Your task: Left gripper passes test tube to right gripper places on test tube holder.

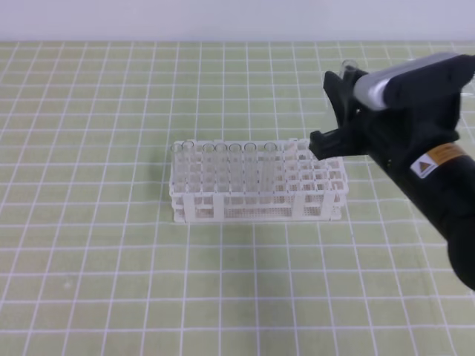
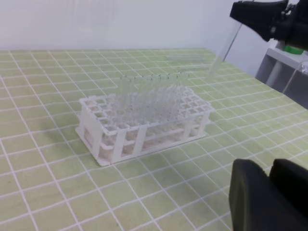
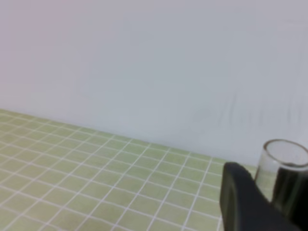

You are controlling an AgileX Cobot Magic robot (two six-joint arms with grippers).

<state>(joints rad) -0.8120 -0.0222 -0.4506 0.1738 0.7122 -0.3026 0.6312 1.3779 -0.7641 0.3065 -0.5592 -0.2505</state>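
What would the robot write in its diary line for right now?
stage: after handover | right gripper: holds test tube, tilted, above holder's right end | test tube holder: several tubes already in | left gripper: low, away, empty

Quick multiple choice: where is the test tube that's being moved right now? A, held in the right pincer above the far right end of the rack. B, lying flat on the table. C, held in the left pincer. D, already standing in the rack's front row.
A: the right pincer grips the test tube, which slants down toward the test tube holder without touching it.
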